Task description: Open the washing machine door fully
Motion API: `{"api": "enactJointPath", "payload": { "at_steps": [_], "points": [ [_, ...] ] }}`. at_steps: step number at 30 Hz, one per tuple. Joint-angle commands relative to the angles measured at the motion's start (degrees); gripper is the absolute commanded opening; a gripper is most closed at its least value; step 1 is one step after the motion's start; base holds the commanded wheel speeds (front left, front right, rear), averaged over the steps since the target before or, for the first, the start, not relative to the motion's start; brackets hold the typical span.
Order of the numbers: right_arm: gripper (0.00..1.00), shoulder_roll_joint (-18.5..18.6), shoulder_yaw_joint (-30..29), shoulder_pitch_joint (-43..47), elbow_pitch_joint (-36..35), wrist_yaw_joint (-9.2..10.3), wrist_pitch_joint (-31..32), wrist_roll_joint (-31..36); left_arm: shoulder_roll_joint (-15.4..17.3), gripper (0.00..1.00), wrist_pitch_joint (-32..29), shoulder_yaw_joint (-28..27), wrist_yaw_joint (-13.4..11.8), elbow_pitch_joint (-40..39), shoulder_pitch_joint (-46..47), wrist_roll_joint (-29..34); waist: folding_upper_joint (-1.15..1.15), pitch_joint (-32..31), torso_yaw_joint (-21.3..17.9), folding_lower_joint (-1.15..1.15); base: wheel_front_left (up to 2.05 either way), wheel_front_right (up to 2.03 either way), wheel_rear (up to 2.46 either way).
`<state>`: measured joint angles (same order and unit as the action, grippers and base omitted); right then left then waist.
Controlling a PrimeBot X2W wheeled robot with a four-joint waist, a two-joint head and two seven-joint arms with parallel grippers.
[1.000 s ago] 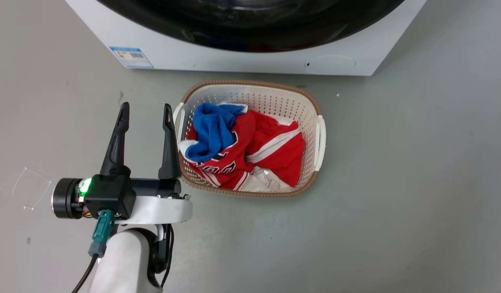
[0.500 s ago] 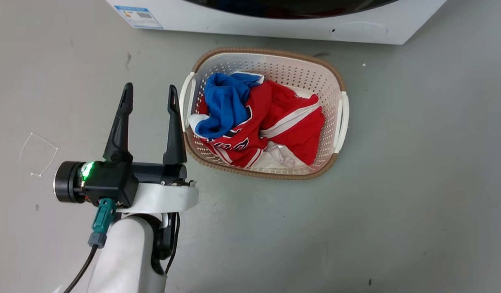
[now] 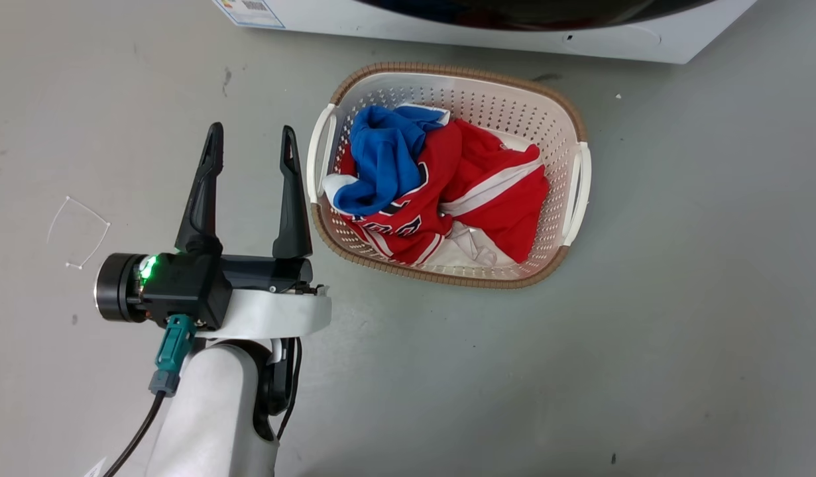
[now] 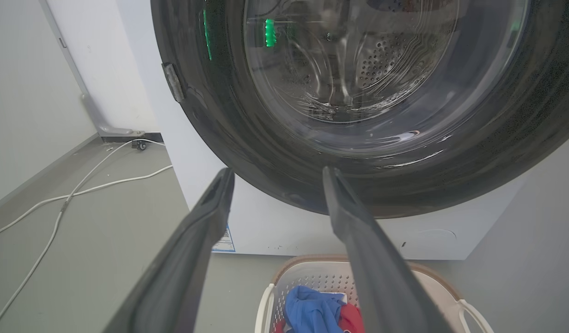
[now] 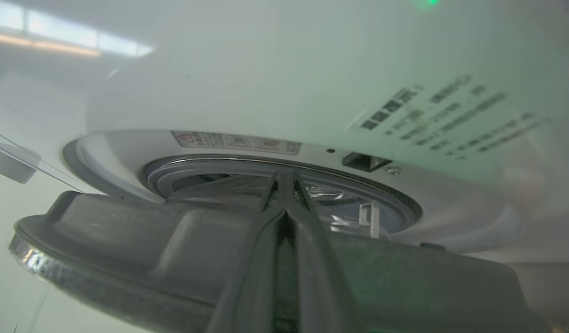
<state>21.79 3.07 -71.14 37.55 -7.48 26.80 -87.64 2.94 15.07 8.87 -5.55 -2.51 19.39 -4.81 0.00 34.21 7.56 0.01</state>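
Note:
The washing machine (image 3: 328, 20) is a white box along the top edge of the head view, with the glossy black rim of the washing machine door (image 3: 533, 13) above its base. My left gripper (image 3: 250, 129) is open and holds nothing, left of the basket. In the left wrist view the left gripper (image 4: 277, 172) points at the lower part of the door (image 4: 247, 138), a gap short of it; steel drum holes show through the glass. In the right wrist view the door's grey rim (image 5: 127, 240) stands off the machine front (image 5: 266, 69). My right gripper (image 5: 284, 178) lies shut across that rim.
A white laundry basket (image 3: 573, 126) with red and blue clothes (image 3: 447, 192) sits on the grey floor just before the machine. White cables (image 4: 81, 189) run over the floor left of the machine, towards a wall.
The head camera has shifted: the machine has slid towards the top edge and the basket up and right. The left gripper keeps its open pose.

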Motion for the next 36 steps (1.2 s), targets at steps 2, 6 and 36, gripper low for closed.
{"api": "enactJointPath", "payload": {
  "at_steps": [2, 6, 36],
  "points": [
    [0.0, -0.78, 1.4, 1.7, 0.1, -0.02, 1.19, 0.35, -0.1, 1.0, 0.16, -0.17, -0.25, 0.3, -0.12, -0.18, 0.0, -0.76, -0.27, -0.01, 0.0, 0.0, 0.0],
    [0.0, -0.89, 2.19, 3.68, -0.48, -0.02, 2.32, 0.77, -0.1, 1.0, 0.16, -0.67, 0.15, 0.56, -0.7, 0.11, 0.0, -1.75, -0.85, -0.01, 0.0, 0.0, 0.0],
    [0.0, -4.68, 5.91, 32.22, -18.6, -0.02, 10.72, -4.39, -0.09, 1.0, 0.16, -1.84, 0.82, 2.05, -7.51, 1.21, 0.0, -13.98, -2.05, -0.01, 0.0, 0.0, 0.0]
  ]
}}
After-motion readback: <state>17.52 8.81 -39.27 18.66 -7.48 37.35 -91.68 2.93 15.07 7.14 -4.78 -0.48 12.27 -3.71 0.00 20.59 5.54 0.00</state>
